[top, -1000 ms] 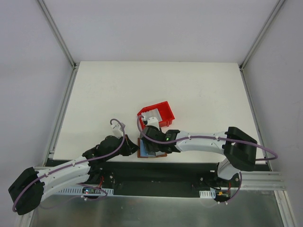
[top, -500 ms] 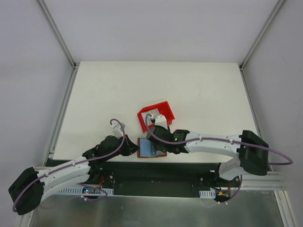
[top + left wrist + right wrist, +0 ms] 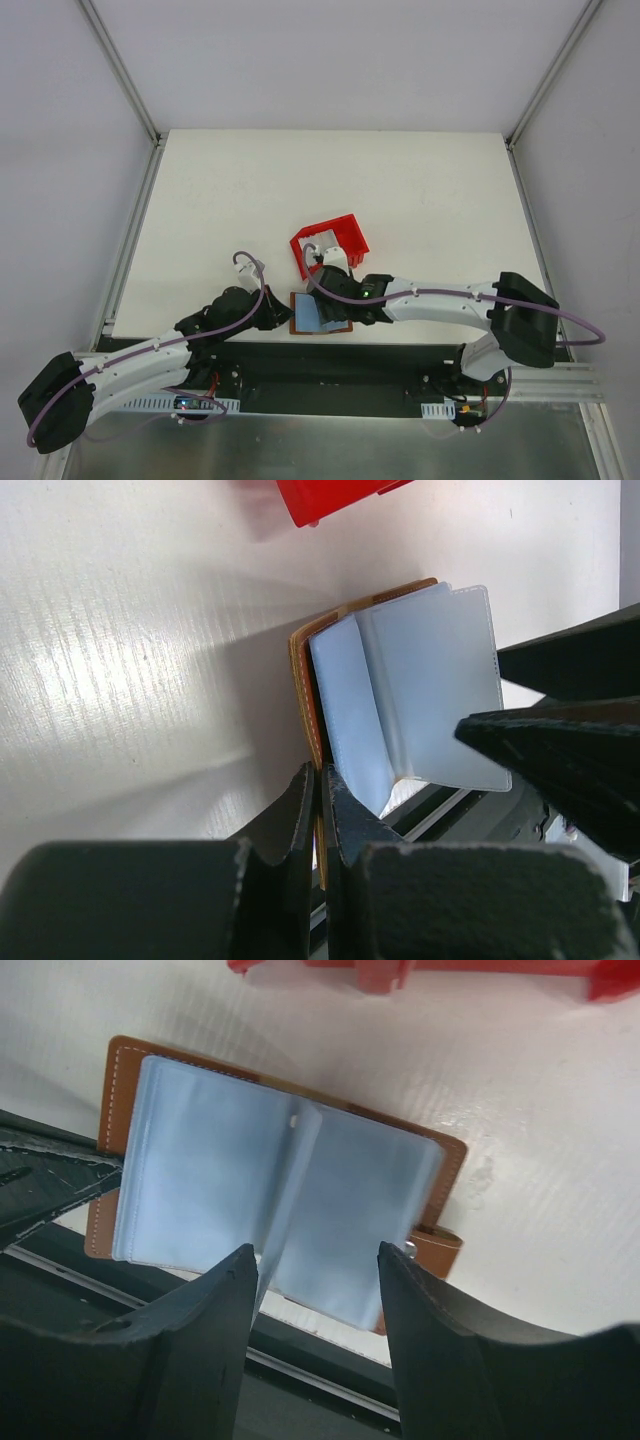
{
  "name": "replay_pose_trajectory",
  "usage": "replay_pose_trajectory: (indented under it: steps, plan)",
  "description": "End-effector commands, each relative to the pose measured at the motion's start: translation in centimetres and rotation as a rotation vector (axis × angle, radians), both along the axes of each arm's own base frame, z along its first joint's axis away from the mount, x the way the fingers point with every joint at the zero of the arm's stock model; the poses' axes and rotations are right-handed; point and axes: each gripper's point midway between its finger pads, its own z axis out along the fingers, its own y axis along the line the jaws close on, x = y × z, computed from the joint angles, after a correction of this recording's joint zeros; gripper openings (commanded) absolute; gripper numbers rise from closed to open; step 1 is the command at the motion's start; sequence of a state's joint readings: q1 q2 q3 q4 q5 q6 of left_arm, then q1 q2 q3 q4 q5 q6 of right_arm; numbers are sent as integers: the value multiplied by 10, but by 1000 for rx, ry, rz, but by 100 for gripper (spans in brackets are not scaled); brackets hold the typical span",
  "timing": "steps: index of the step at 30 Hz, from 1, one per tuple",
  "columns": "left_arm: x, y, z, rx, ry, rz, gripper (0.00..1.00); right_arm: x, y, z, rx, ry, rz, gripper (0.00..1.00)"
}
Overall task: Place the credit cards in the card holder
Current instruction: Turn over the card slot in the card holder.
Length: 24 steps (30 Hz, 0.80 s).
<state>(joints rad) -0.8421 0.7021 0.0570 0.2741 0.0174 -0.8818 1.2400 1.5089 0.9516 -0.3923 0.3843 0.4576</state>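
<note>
The card holder [image 3: 318, 318] lies open at the table's near edge, brown cover down and pale grey-blue sleeves [image 3: 350, 1190] fanned upward. My left gripper [image 3: 286, 315] is shut on the left edge of the brown cover [image 3: 300, 680]; in the left wrist view the gripper [image 3: 322, 775] clamps that thin edge. My right gripper [image 3: 330, 305] hovers over the sleeves. In the right wrist view this gripper [image 3: 315, 1260] is open, with nothing between its fingers. No loose credit cards can be made out; whether any sit in the sleeves is not visible.
A red plastic tray [image 3: 345, 238] stands just behind the card holder, close to the right wrist, and shows at the top of both wrist views [image 3: 330, 495] [image 3: 420, 970]. The table's front edge and a dark rail [image 3: 330, 355] run directly below the holder.
The right arm's elbow swung to the right and partly back, and its wrist shifted over the holder, jaws narrowing slightly. More of the sleeves shows. The left arm kept still.
</note>
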Motion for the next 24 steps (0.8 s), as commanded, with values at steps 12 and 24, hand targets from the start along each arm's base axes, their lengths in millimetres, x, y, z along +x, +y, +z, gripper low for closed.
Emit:
replay_pose_trajectory:
  steps: [12, 24]
  plan:
    - [5, 10, -11, 26, 3, 54, 0, 2, 4, -20, 75, 77, -50, 64]
    - [5, 9, -11, 27, 3, 49, 0, -10, 34, -31, 150, 163, 7, 57]
